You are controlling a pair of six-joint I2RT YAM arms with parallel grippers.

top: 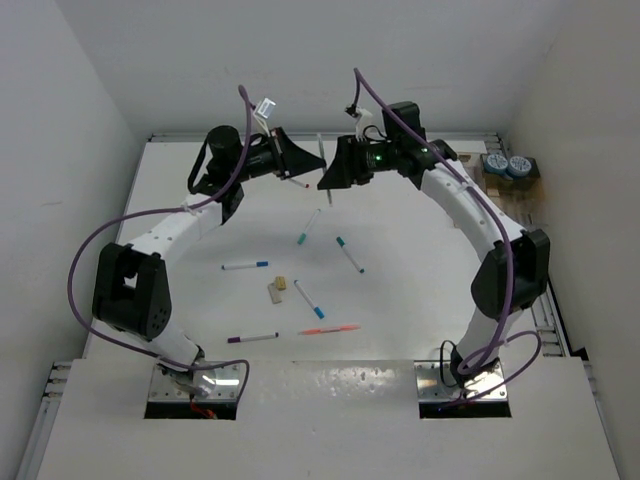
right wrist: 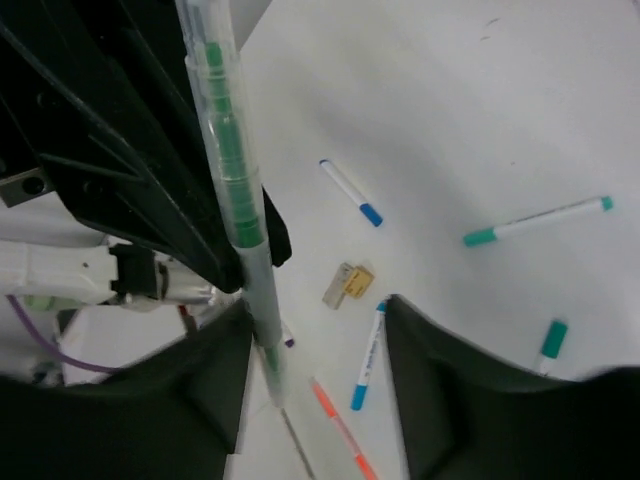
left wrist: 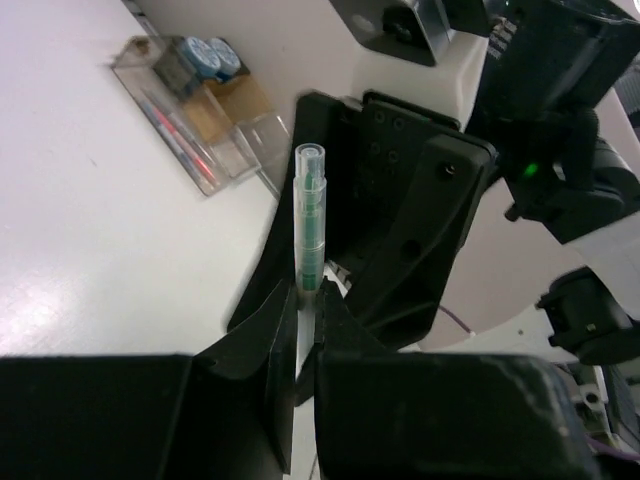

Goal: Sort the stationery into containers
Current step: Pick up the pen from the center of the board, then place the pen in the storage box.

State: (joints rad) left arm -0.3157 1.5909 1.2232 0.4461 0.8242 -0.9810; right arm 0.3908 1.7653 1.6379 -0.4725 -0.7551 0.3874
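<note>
Worktop [top: 420,300]: white; white walls [top: 300,60] on three sides.
Far-right edge: containers [top: 510,186].
Left pincer [left wrist: 307,297]: clamped on green pen [left wrist: 310,220].
Right pincer [right wrist: 318,312]: spread apart.

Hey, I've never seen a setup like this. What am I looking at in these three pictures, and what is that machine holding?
These are two robot arms bolted to a white table. The wide picture looks down from above. The other two come from a camera on each arm's wrist. The left gripper is pinching a clear pen with green inside, and the right gripper stands open next to it. Loose pens and a small tan block lie on the table. Containers sit at the far right edge.
</note>
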